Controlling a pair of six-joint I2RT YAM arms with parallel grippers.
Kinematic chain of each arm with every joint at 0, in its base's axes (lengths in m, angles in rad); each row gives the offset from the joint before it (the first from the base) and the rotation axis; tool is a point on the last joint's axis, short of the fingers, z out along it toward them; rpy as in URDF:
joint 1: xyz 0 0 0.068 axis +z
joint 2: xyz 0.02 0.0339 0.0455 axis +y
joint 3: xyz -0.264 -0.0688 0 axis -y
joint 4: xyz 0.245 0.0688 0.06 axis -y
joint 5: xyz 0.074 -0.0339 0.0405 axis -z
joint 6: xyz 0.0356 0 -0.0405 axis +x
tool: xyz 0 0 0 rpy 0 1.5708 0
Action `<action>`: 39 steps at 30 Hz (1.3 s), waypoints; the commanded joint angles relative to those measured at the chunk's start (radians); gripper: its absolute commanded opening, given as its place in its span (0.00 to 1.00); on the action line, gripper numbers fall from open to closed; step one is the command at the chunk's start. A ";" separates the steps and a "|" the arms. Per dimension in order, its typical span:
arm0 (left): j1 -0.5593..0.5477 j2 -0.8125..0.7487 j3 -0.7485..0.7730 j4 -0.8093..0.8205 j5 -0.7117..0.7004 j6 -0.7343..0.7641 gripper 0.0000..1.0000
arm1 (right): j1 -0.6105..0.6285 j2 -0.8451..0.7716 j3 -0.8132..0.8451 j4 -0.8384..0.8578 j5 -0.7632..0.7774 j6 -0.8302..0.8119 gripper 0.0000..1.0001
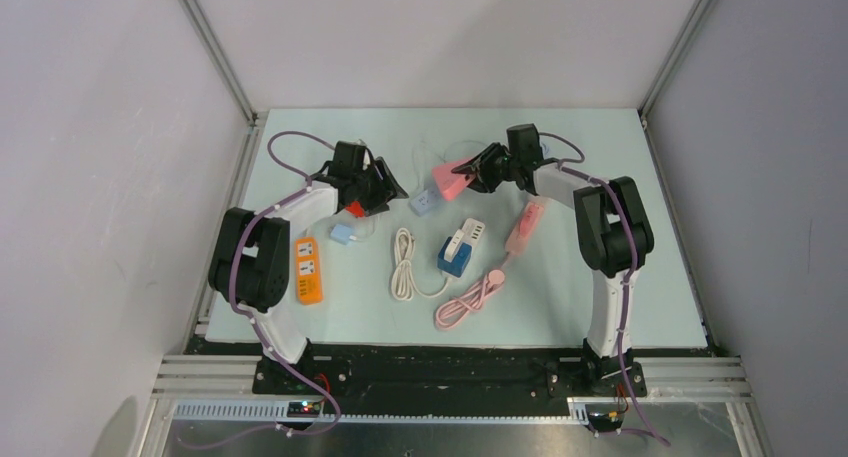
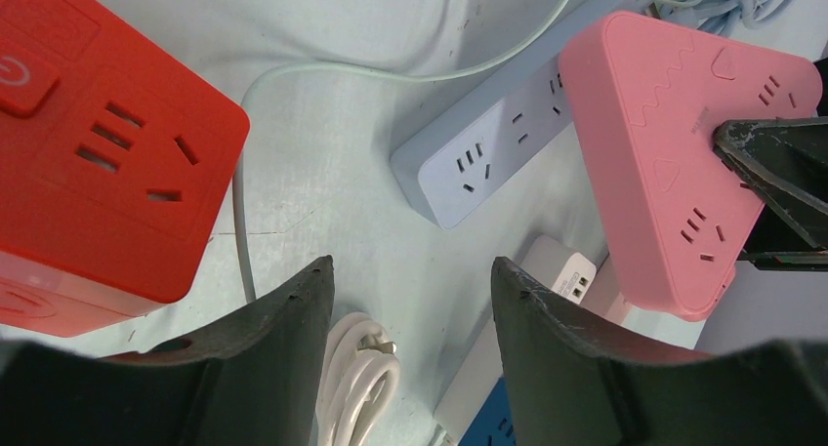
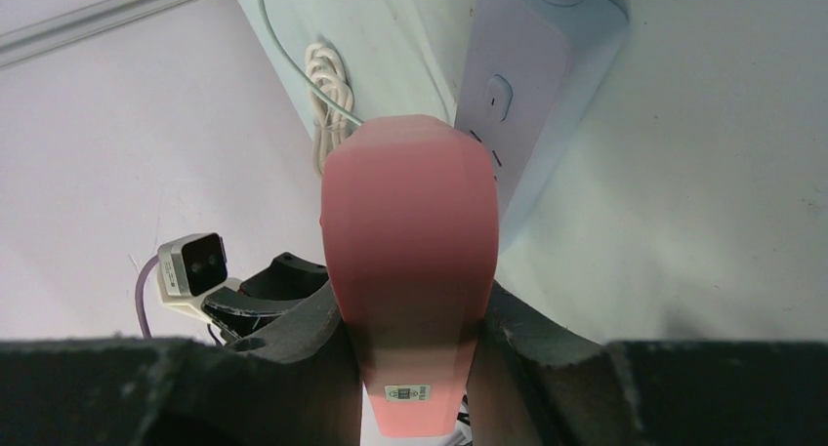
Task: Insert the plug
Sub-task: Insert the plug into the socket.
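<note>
My right gripper [image 1: 472, 171] [image 3: 410, 314] is shut on a pink triangular power socket [image 1: 452, 182] [image 3: 410, 212] and holds it tilted above the table. In the left wrist view that pink socket [image 2: 664, 153] faces the camera with its outlets showing, and a right finger [image 2: 781, 173] clamps its edge. My left gripper [image 1: 385, 189] [image 2: 410, 270] is open with nothing held between its fingers. A red socket cube [image 2: 98, 153] [image 1: 352, 209] sits just beside its left finger. A small pale-blue plug [image 1: 343, 234] lies on the table in front of the left gripper.
A pale-blue power strip [image 1: 424, 201] [image 2: 488, 143] lies between the arms. Nearer lie a white coiled cable [image 1: 403, 267] [image 2: 361, 378], a blue-and-white charger block [image 1: 460, 247], a pink strip [image 1: 525, 227] with its coiled cord [image 1: 468, 302], and an orange strip [image 1: 308, 269].
</note>
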 commanded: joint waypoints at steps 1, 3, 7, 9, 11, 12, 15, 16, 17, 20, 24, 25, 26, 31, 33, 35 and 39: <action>0.005 -0.014 0.033 0.023 0.016 0.017 0.64 | 0.010 0.036 -0.093 -0.193 0.030 -0.038 0.25; 0.004 -0.015 0.033 0.024 0.017 0.018 0.64 | 0.007 0.039 -0.113 -0.194 0.029 -0.039 0.29; 0.004 -0.012 0.037 0.024 0.017 0.015 0.64 | 0.001 0.044 -0.138 -0.191 0.016 -0.027 0.36; 0.004 -0.011 0.037 0.026 0.016 0.013 0.64 | 0.001 0.044 -0.139 -0.196 0.010 -0.024 0.38; 0.005 -0.009 0.038 0.026 0.015 0.012 0.64 | 0.000 0.043 -0.139 -0.205 0.008 -0.019 0.42; 0.005 -0.009 0.039 0.027 0.014 0.011 0.64 | -0.001 0.041 -0.139 -0.214 0.006 -0.018 0.44; 0.005 -0.001 0.045 0.028 0.017 0.008 0.64 | -0.004 0.037 -0.139 -0.229 0.000 -0.018 0.47; 0.005 0.000 0.048 0.029 0.022 0.007 0.64 | -0.005 0.036 -0.139 -0.235 -0.001 -0.018 0.47; 0.005 0.003 0.055 0.029 0.027 0.006 0.64 | -0.007 0.037 -0.139 -0.235 -0.003 -0.018 0.46; 0.005 0.003 0.067 0.040 0.041 0.008 0.64 | -0.010 0.042 -0.139 -0.230 -0.016 -0.012 0.38; 0.005 0.009 0.091 0.054 0.057 0.005 0.65 | -0.029 0.062 -0.138 -0.208 -0.048 -0.007 0.27; 0.003 0.012 0.103 0.059 0.069 0.002 0.65 | -0.039 0.069 -0.133 -0.214 -0.068 -0.010 0.25; 0.002 0.019 0.109 0.067 0.075 -0.001 0.65 | -0.046 0.086 -0.127 -0.226 -0.077 -0.021 0.24; -0.016 0.046 0.163 0.108 0.102 -0.003 0.67 | -0.073 0.142 -0.083 -0.319 -0.115 -0.083 0.24; -0.025 0.064 0.189 0.124 0.119 -0.002 0.67 | -0.081 0.150 -0.080 -0.327 -0.127 -0.093 0.24; -0.037 0.076 0.207 0.129 0.118 0.008 0.67 | -0.089 0.160 -0.063 -0.350 -0.131 -0.110 0.24; -0.057 0.101 0.227 0.140 0.103 0.024 0.67 | -0.091 0.183 -0.010 -0.425 -0.118 -0.142 0.23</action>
